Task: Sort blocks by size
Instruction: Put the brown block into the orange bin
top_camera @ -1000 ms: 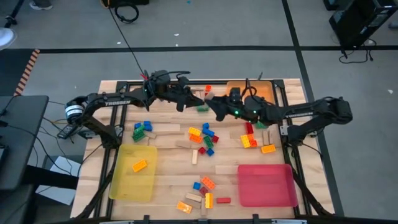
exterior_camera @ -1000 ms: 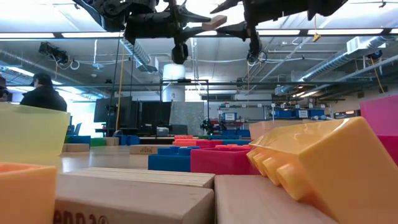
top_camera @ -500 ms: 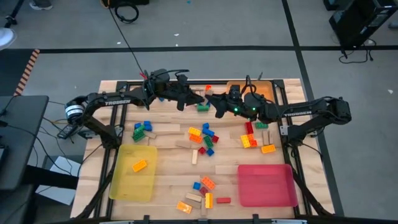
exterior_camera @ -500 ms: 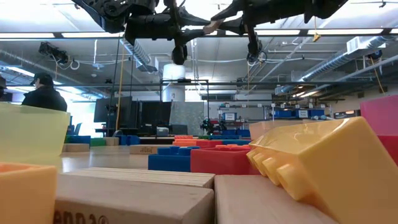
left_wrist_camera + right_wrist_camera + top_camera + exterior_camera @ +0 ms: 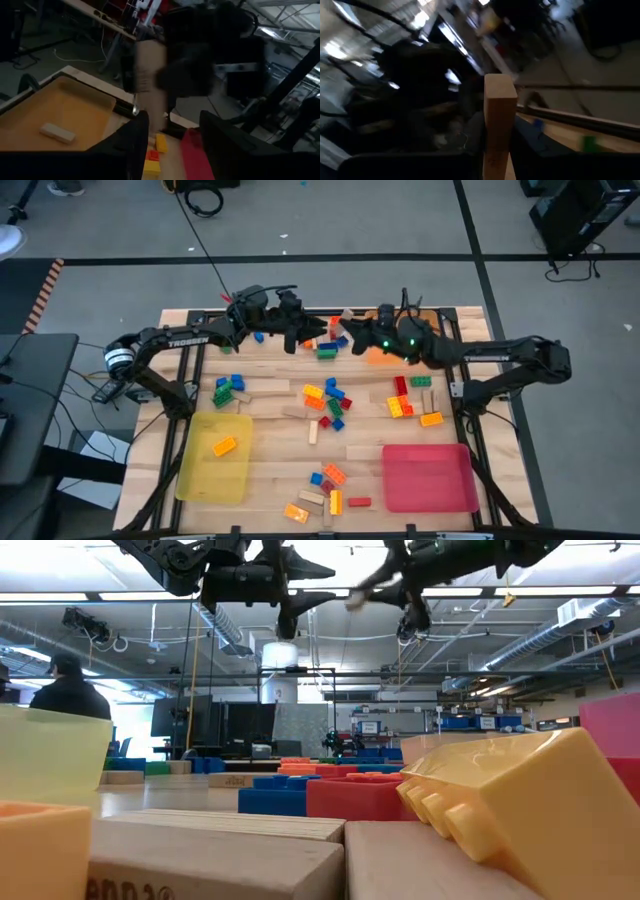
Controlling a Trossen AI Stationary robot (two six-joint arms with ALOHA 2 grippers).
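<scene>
Most blocks (image 5: pixel 326 401) lie loose over the middle of the table (image 5: pixel 270 435), with one orange brick in the yellow tray (image 5: pixel 214 458) at the near left corner (the red tray (image 5: pixel 428 477) sits near right). Toward the far edge, both arms hang above the table. The right gripper (image 5: pixel 347 320) pinches a tan wooden block (image 5: pixel 499 125) upright. Facing it, the left gripper (image 5: pixel 312 337) has its jaws spread, holding nothing.

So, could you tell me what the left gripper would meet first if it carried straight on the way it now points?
Most likely the tan wooden block held upright by the right gripper. The left gripper has open fingers aimed at it, and the left wrist view shows the block dead ahead, though the gap between them is hard to judge.
</scene>
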